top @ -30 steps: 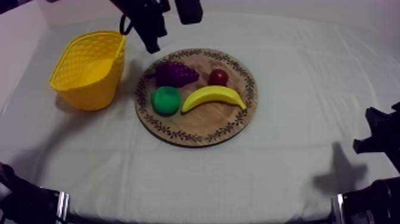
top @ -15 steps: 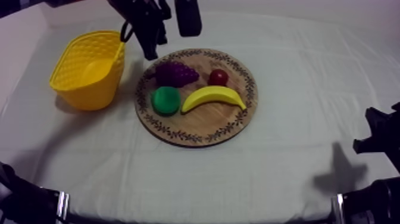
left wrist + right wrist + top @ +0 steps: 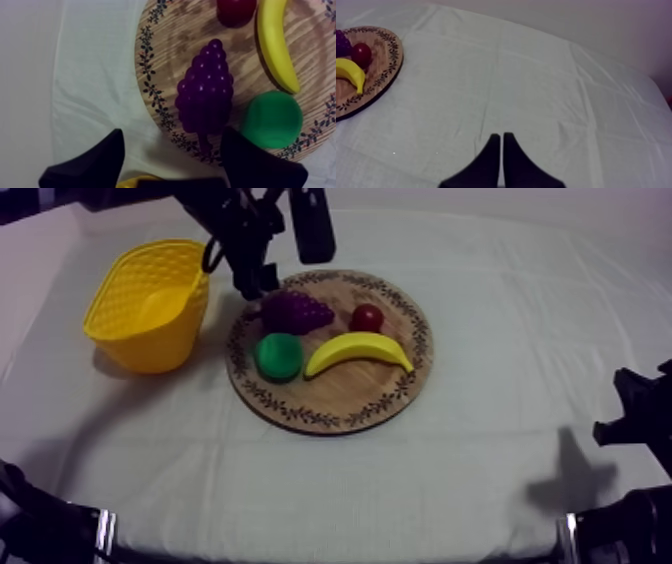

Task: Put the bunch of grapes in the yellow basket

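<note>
Near the bunch of grapes (image 3: 205, 92), the left gripper (image 3: 172, 134) is held wide open, empty; light, rigid, bumpy plastic is judged, best gripped mid-body.

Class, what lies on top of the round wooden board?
On the wooden board lie a bunch of grapes, a small red fruit, a banana and a green fruit. The wood beneath each is covered.

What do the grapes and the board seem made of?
Bunch of grapes: probably moulded plastic, smooth, faintly glossy; small highlights sit on each bead. Wooden board: wood or wood-look, matte; grain lines run across it, dark leaf pattern round the rim.
</note>
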{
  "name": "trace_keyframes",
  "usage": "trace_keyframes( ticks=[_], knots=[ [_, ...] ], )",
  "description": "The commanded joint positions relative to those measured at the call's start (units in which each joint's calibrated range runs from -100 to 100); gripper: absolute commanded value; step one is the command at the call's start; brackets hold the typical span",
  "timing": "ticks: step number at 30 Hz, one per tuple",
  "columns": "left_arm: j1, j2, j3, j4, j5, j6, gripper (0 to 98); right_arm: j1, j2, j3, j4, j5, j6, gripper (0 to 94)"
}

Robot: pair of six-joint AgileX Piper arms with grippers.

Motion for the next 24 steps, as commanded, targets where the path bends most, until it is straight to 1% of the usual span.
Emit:
trace_keyframes(
  ticks=[1, 18, 21, 24],
  knots=[
    [0.03, 0.44, 0.11, -0.14, -0.4, 0.25, 73.6, 0.01, -0.02, -0.01, 0.01, 0.0, -0.01, 0.5],
    [0.43, 8.86, -3.14, -0.33, -2.23, 1.44, 71.7, 0.01, -0.02, -0.01, 0.01, 0.0, -0.01, 0.5],
    [0.33, 10.79, -4.29, -0.1, -2.25, 1.38, 71.3, 0.01, -0.02, -0.01, 0.01, 0.0, -0.01, 0.5],
    [0.02, 13.22, -5.85, 0.56, -1.8, 0.99, 71.0, 0.01, -0.02, -0.01, 0.01, 0.0, -0.01, 0.5]
  ],
)
